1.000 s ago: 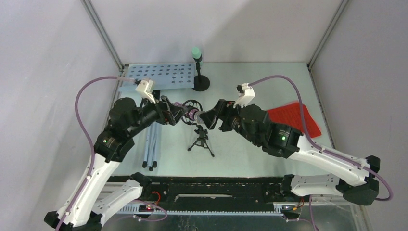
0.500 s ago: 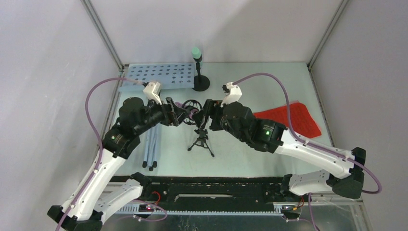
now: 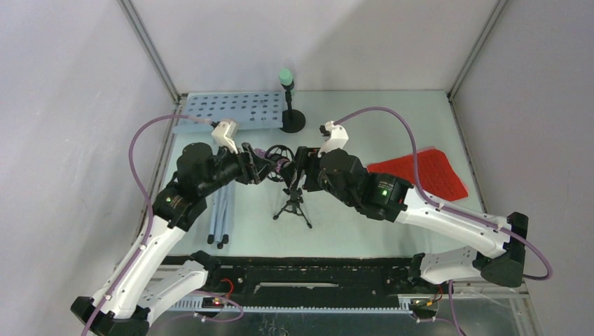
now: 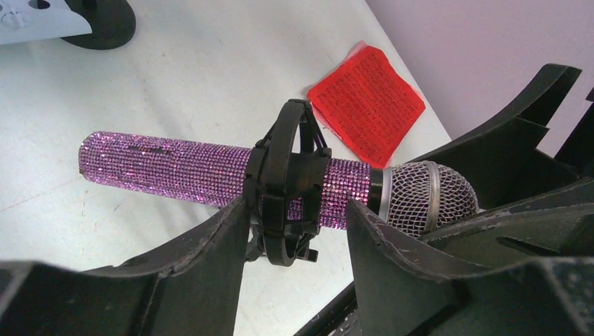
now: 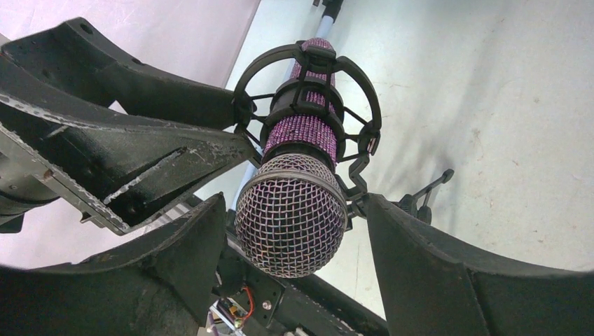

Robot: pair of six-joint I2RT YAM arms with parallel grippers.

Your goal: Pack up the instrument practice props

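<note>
Near the middle of the overhead view, the two arms meet nose to nose over the glittery purple microphone [image 4: 175, 168], which lies level through a black shock mount [image 4: 286, 189] atop a small black tripod stand [image 3: 293, 206]. The left gripper [image 4: 294, 210] comes in from the left. Its jaws are apart and straddle the mount: one finger sits at the mount's edge, and a sliver of purple barrel shows between the mount and the other finger. The right gripper [image 5: 294, 203] comes in from the right, its jaws also spread, one on each side of the microphone's mesh head with a gap on both sides. In the right wrist view the head points towards the camera, and the mount's ring circles the barrel behind it. The mint microphone [image 3: 285, 75] stands upright on a round-based black stand [image 3: 293, 124] at the upper centre of the table [image 3: 392, 119]. Just left of that stand the pale blue perforated music desk [image 3: 231, 110] lies flat. The blue-grey tripod [image 3: 221, 217] lies folded at the lower left, partly under the left arm. A red score sheet [image 3: 431, 171] lies flat at centre right, partly covered by the right arm.
</note>
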